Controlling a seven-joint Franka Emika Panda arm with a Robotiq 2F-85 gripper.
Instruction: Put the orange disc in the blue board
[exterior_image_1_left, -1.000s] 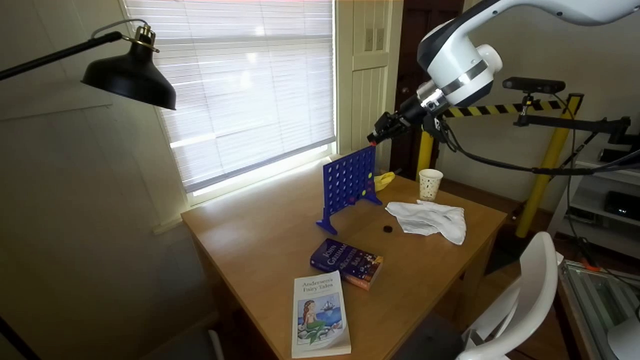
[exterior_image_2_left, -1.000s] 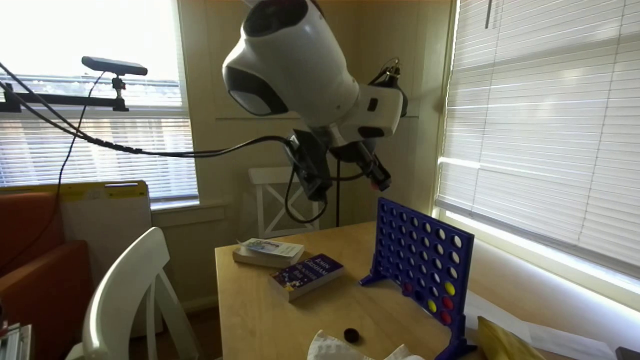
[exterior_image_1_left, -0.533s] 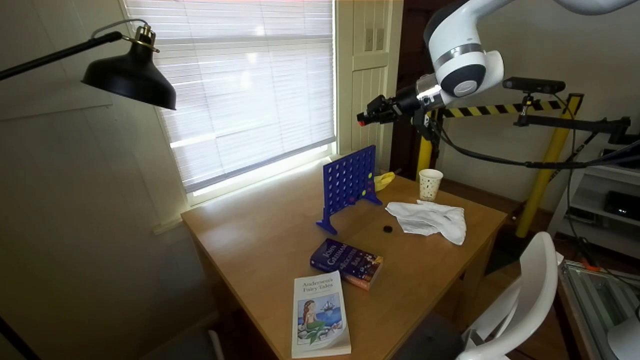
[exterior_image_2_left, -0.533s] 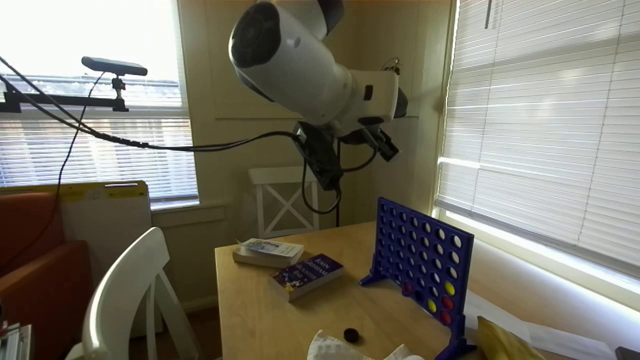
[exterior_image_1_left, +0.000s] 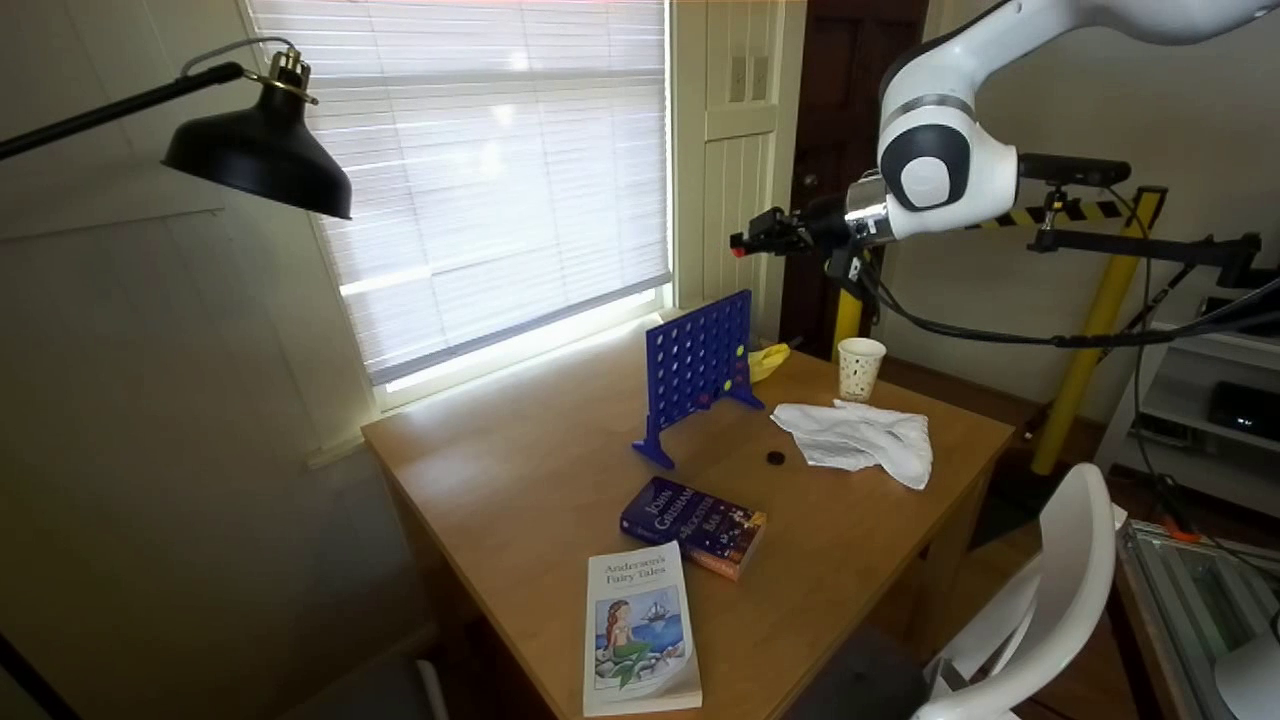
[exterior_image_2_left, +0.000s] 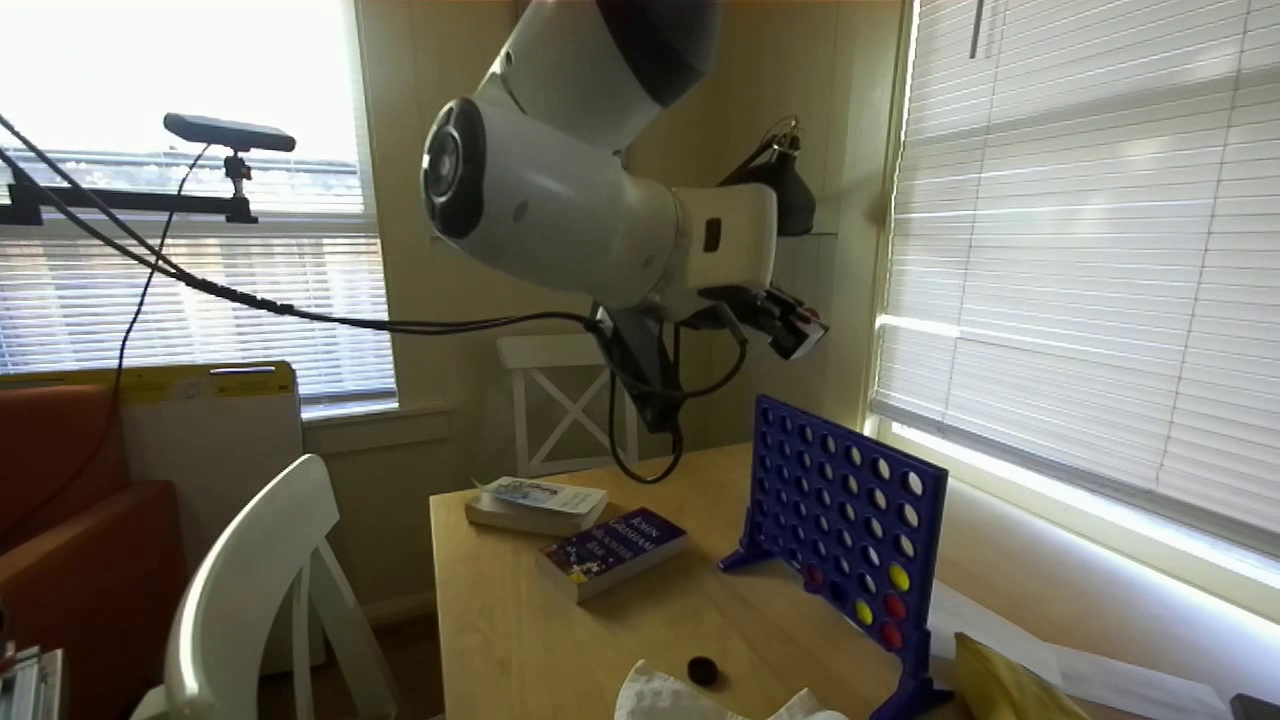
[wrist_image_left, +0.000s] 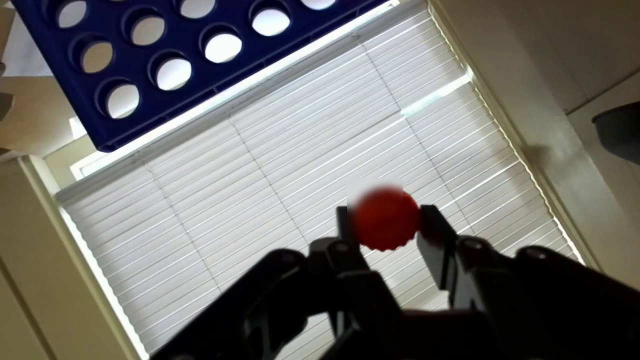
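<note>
My gripper (wrist_image_left: 386, 227) is shut on the orange disc (wrist_image_left: 384, 219), which looks red-orange with a ridged edge and sits between the fingertips. In an exterior view the gripper (exterior_image_1_left: 741, 244) points nearly level, with the disc (exterior_image_1_left: 738, 252) at its tip. The upright blue board (exterior_image_1_left: 697, 352) stands on the table below the gripper. In an exterior view the gripper (exterior_image_2_left: 800, 335) is above the board's (exterior_image_2_left: 838, 491) far end, apart from it. The board holds a few red and yellow discs low down. In the wrist view the board's (wrist_image_left: 185, 40) holes show at upper left.
A small dark round piece (exterior_image_1_left: 775, 458) lies in front of the board. A white cloth (exterior_image_1_left: 855, 440), a paper cup (exterior_image_1_left: 860, 368) and a yellow item (exterior_image_1_left: 768, 362) are near it. Two books (exterior_image_1_left: 695, 525) lie toward the front. A blind-covered window (exterior_image_1_left: 480, 180) is behind.
My gripper has lifted from close to the board's top edge and swung to a more level pose. In the last half second it has dipped slightly and shifted. The disc stays held.
</note>
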